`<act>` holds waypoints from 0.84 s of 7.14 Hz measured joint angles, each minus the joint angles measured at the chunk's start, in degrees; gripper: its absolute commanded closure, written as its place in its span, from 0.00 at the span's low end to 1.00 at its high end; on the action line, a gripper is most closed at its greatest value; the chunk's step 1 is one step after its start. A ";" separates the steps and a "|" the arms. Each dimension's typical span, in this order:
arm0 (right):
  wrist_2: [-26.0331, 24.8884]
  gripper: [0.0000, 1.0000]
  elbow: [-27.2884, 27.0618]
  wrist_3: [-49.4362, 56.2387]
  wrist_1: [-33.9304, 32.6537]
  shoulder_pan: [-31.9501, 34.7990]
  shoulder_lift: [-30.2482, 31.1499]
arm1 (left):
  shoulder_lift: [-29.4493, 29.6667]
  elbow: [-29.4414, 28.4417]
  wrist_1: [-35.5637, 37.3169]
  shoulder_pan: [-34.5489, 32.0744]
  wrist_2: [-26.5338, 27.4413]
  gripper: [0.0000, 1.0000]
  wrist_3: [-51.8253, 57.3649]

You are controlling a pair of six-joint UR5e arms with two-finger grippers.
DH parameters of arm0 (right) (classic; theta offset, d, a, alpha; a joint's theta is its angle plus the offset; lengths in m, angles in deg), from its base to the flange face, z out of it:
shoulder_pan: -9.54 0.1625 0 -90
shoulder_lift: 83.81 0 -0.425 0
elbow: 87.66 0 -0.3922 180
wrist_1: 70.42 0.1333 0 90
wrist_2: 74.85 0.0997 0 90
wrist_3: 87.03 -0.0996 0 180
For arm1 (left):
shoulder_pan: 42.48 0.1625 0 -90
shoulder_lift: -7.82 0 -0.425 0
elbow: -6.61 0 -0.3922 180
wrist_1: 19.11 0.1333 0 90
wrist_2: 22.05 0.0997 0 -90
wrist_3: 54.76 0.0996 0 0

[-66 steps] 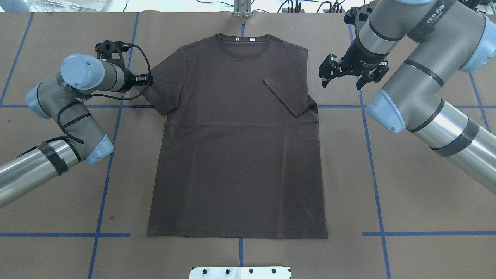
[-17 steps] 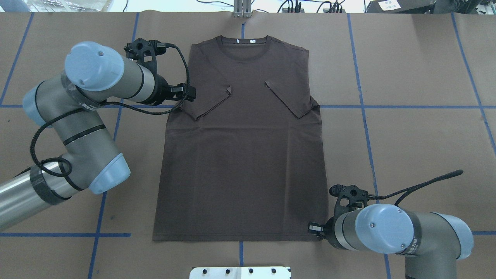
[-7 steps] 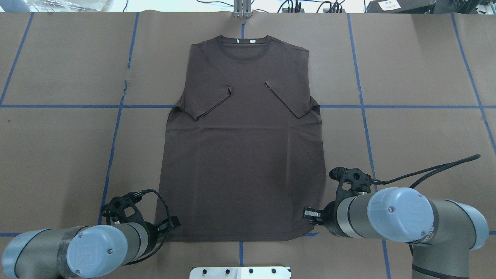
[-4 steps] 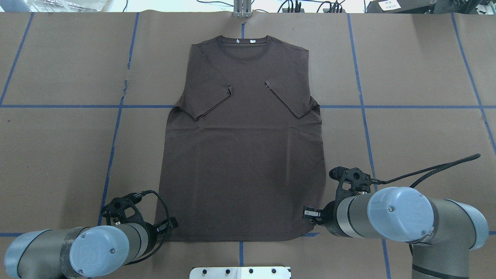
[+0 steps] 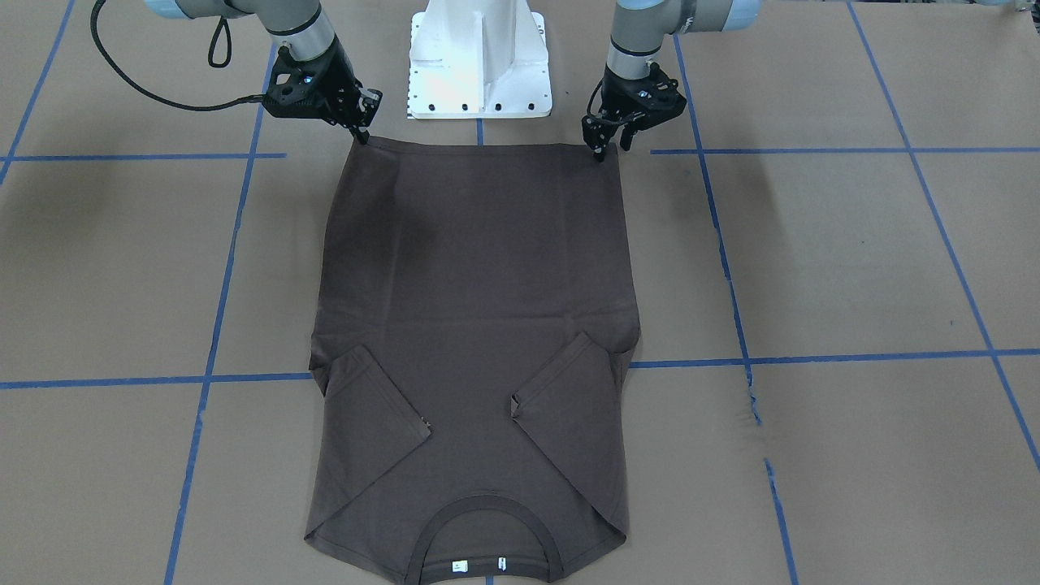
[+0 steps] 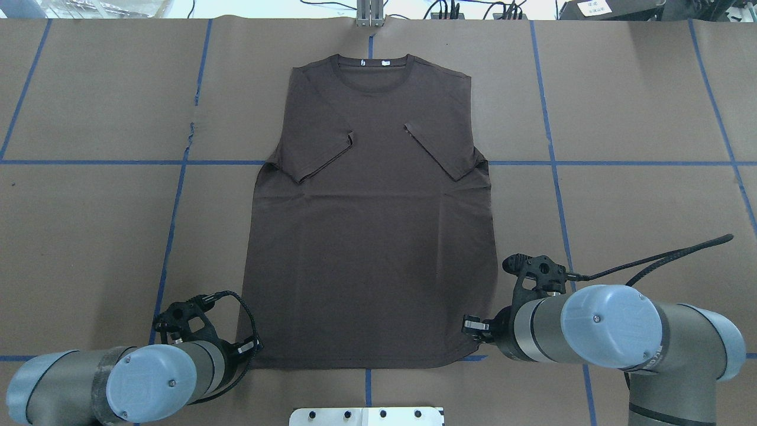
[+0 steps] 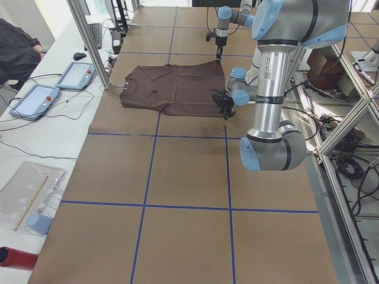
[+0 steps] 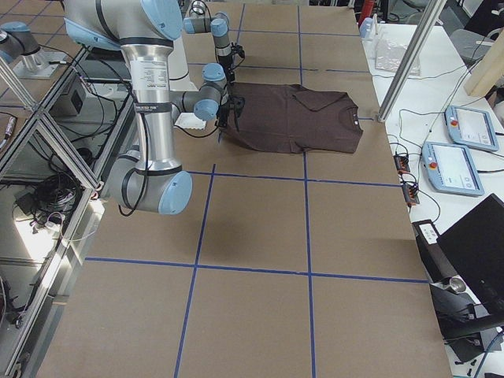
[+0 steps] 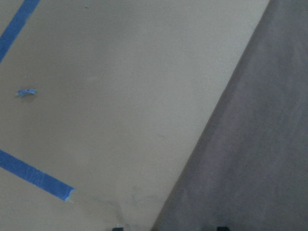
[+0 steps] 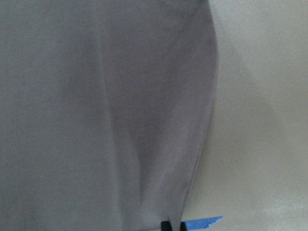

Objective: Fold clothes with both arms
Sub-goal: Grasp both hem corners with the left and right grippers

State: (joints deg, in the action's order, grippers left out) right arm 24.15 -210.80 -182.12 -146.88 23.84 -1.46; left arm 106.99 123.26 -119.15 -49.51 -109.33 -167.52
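You'll find nothing legible here — the two white neck labels [image 5: 461, 565] on the T-shirt [image 5: 471, 268] and the white card [image 6: 593, 7] at the far right are too small.

T-shirt [image 6: 372, 236] lies on the table [image 6: 89, 236] — left tool [image 5: 603, 149] and right tool [image 5: 360, 135] at its hem corners.

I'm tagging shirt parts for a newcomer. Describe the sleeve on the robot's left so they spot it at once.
A dark T-shirt lies on the brown table, collar away from the robot. The left sleeve is folded in over the chest on the overhead view's left. Unlike the other sleeve, its tip curls up slightly.
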 measured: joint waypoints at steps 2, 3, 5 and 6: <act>0.23 1.00 0.00 0.00 0.00 0.23 0.01 | 0.07 0.10 0.01 0.06 -0.05 1.00 -0.01; 0.28 1.00 0.00 0.00 0.00 0.32 0.05 | 0.13 0.27 0.17 0.07 -0.07 1.00 0.01; 0.90 1.00 -0.18 0.21 0.00 0.63 0.15 | 0.18 1.48 0.81 0.01 -0.18 1.00 0.19; 2.45 1.00 -0.80 0.69 0.00 1.34 0.33 | 0.12 3.79 2.81 -0.04 -0.31 1.00 0.69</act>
State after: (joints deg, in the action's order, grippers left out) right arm 26.61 -211.60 -181.43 -146.88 25.17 -1.13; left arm 107.11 127.05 -116.34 -49.55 -109.64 -166.83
